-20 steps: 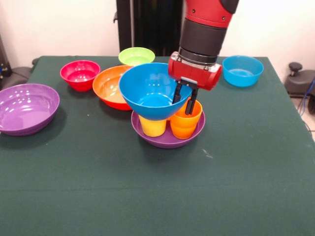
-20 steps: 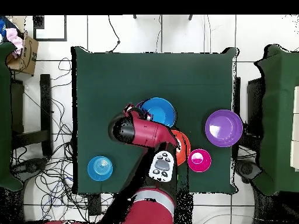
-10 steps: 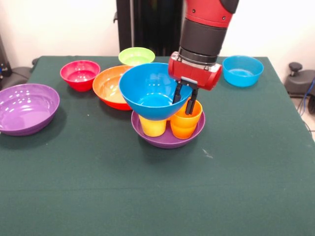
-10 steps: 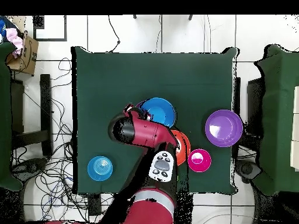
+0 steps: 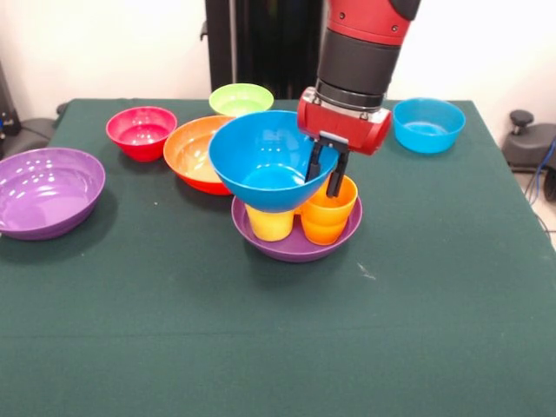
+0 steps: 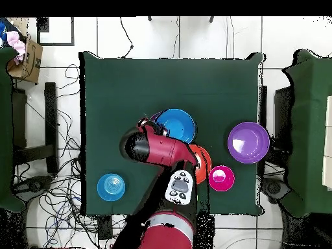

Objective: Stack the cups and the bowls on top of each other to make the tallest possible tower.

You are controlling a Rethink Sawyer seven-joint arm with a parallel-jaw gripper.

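Note:
My gripper [image 5: 325, 178] is partly open astride the right rim of the large blue bowl [image 5: 263, 160], one finger inside and one outside. The bowl is tilted just over a yellow cup [image 5: 269, 225] and beside stacked orange cups [image 5: 328, 211]. The cups stand in a large purple bowl [image 5: 298, 249] at mid-table. I cannot tell whether the blue bowl touches the yellow cup. In the overhead view the blue bowl [image 6: 176, 123] shows beside the arm, which hides the gripper.
A large orange bowl [image 5: 191, 153], a small red bowl [image 5: 141, 131] and a light green bowl [image 5: 241, 98] stand behind the stack. A small blue bowl [image 5: 427, 124] is at the back right. A second large purple bowl [image 5: 45, 189] is at the left edge.
The gripper and the blue bowl have hardly moved. Nothing else moved.

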